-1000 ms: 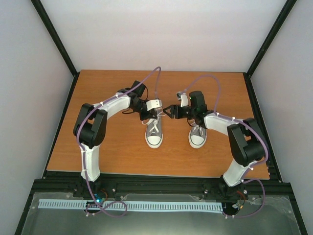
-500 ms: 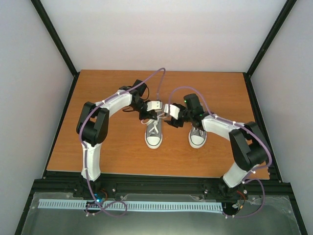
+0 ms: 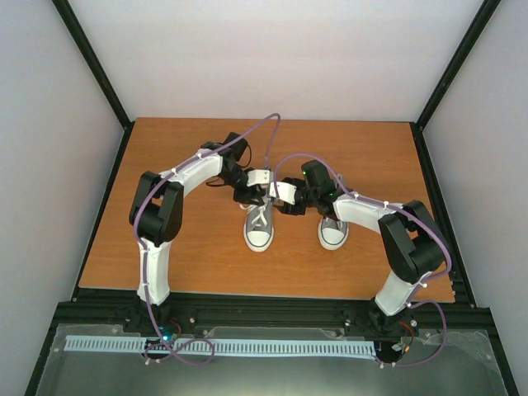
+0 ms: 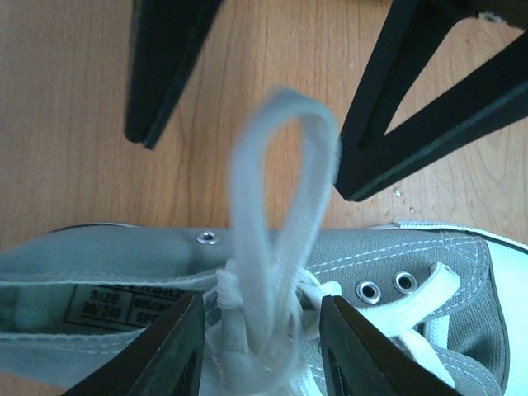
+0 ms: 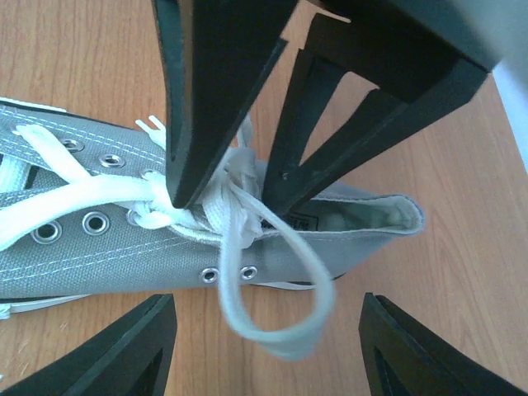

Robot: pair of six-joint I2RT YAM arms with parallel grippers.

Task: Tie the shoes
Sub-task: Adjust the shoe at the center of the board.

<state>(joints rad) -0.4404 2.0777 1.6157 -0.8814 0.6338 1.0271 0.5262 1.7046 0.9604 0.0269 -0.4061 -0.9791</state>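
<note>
Two grey sneakers stand toes toward me: the left shoe (image 3: pixel 259 228) and the right shoe (image 3: pixel 333 230). Both grippers are at the left shoe's ankle end. My left gripper (image 3: pixel 250 195) is open, its jaws straddling the white lace knot (image 4: pixel 247 338) without pinching it. A lace loop (image 4: pixel 276 223) stands up from the knot. In the right wrist view the same shoe (image 5: pixel 115 243) lies sideways. A lace loop (image 5: pixel 276 309) hangs over its side between the wide-open jaws of my right gripper (image 5: pixel 268 299), untouched. My right gripper (image 3: pixel 280 198) sits just right of the left one.
The shoes stand on a brown wooden tabletop (image 3: pixel 181 247) with black frame rails around it. The right arm reaches over the right shoe's heel end. Purple cables (image 3: pixel 268 136) arc above both wrists.
My right gripper has turned well round and dropped a little at the left shoe's ankle, close beside my left gripper. The left gripper has barely shifted.
</note>
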